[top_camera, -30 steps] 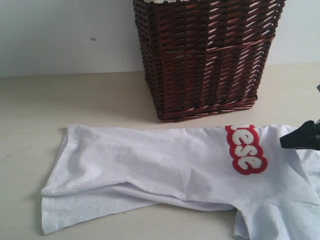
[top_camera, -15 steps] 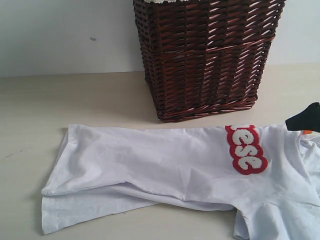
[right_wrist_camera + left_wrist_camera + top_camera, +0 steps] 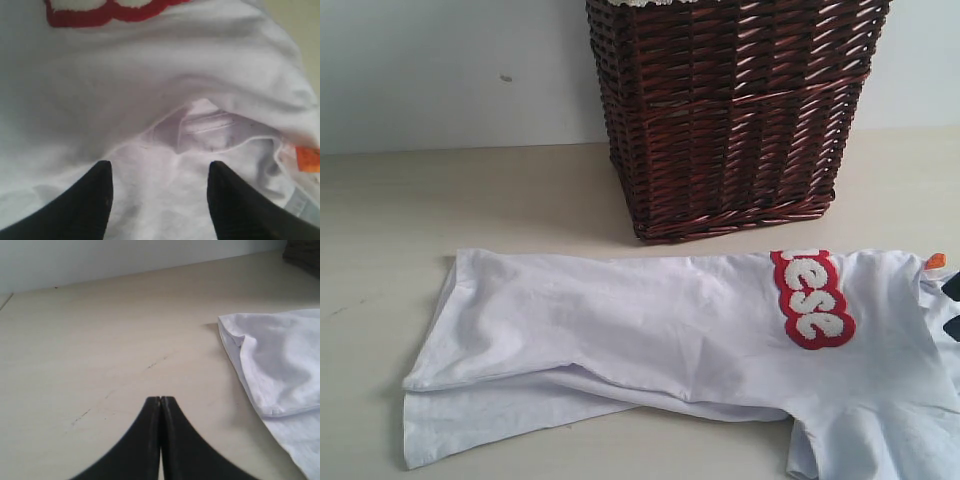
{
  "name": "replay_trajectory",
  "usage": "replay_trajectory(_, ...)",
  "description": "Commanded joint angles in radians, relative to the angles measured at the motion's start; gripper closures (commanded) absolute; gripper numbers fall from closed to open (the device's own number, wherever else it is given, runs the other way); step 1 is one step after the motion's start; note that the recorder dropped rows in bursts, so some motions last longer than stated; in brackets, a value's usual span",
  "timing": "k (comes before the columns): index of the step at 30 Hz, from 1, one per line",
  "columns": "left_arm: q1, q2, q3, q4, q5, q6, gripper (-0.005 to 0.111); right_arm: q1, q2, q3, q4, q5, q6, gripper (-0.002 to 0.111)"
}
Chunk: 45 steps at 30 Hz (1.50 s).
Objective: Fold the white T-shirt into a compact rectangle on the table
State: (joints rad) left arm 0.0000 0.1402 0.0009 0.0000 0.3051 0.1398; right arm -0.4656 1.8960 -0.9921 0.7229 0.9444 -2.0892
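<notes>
My right claw (image 3: 160, 166) is spread. Its two black fingers (image 3: 102, 175) stand apart over the shirt (image 3: 150, 90) with nothing pinched between them. I cannot tell whether the tips touch the cloth. In the exterior view only two dark slivers of this claw show at the frame edge, and the rest is cut off.

Just ahead of the claw lies the collar (image 3: 200, 112), with a pale inner label too blurred to read. Off to one side of the fingers sits the orange neck tag (image 3: 307, 159), clipped by the frame. Farther ahead runs the red-edged lettering (image 3: 100, 12). From the wrist I get only its border, while the exterior view shows three whole letters and part of another.

My left claw (image 3: 160, 400) is pressed together and holds nothing, above the bare table (image 3: 100, 340). One corner of the shirt lies ahead of it and to the side, well apart from the tips.

The shirt lies on the table with one layer lapped over another, and in the exterior view it runs out of frame near the right claw. The basket (image 3: 730, 110) stands beyond the shirt. Its top is cut off, so I cannot see inside.

I count one shirt, one basket, one tag and two claws.
</notes>
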Motion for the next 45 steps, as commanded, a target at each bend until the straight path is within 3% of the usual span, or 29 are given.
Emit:
replay_trajectory(1, 0.001, -0.005, -0.001, -0.008, -0.004, -0.001, 0.107, 0.000, 0.036, -0.002, 0.033, -0.015, -0.028, 0.054)
replay_trajectory(16, 0.001, -0.005, -0.001, -0.008, -0.004, -0.001, 0.107, 0.000, 0.111, -0.004, 0.179, -0.011, -0.028, 0.057)
replay_trajectory(29, 0.001, -0.005, -0.001, -0.008, -0.004, 0.001, 0.107, 0.000, 0.129, -0.004, 0.153, -0.016, -0.028, 0.108)
replay_trajectory(39, 0.001, -0.005, -0.001, -0.008, -0.004, -0.001, 0.107, 0.000, -0.009, -0.004, 0.097, -0.017, -0.026, 0.108)
replay_trajectory(45, 0.001, -0.005, -0.001, -0.008, -0.004, -0.001, 0.107, 0.000, -0.097, -0.004, -0.151, -0.017, 0.063, 0.108)
